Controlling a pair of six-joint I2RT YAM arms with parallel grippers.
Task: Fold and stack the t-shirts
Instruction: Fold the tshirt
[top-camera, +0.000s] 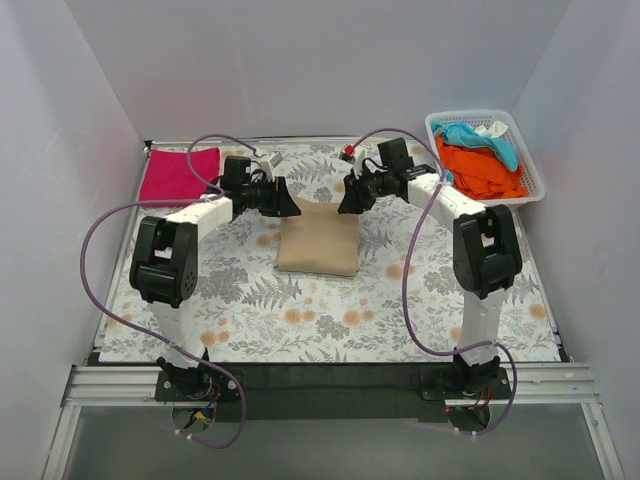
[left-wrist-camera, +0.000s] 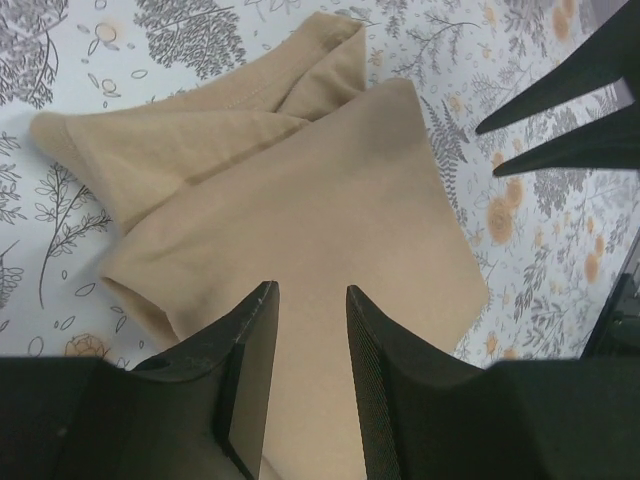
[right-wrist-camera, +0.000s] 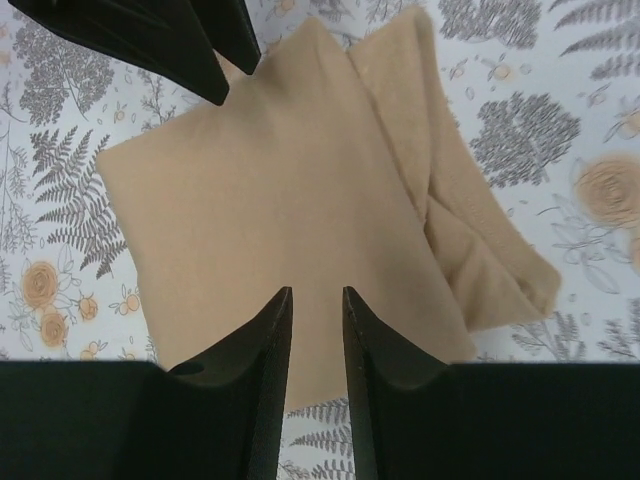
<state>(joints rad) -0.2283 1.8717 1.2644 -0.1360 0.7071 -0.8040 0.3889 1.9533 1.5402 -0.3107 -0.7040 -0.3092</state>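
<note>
Tan shirt (top-camera: 318, 236), folded, lying mid-desk (top-camera: 300, 330). My left hand (left-wrist-camera: 310, 291) and right hand (right-wrist-camera: 316, 292) are poised over its far edge, both released, fingers parted on nothing. I judge the cotton light and limp, best pinched through all layers at the far corners. A pink shirt (top-camera: 178, 173) lies far left; an orange shirt (top-camera: 480, 172) and a blue shirt (top-camera: 468, 133) fill the basket (top-camera: 533, 192), whose lower contents are hidden

tan t-shirt (top-camera: 318, 243), plain; magenta t-shirt (top-camera: 180, 172); orange t-shirt (top-camera: 480, 172); light blue t-shirt (top-camera: 462, 132); white lattice basket (top-camera: 532, 172); tablecloth (top-camera: 300, 310), white with grey ferns, orange flowers.
</note>
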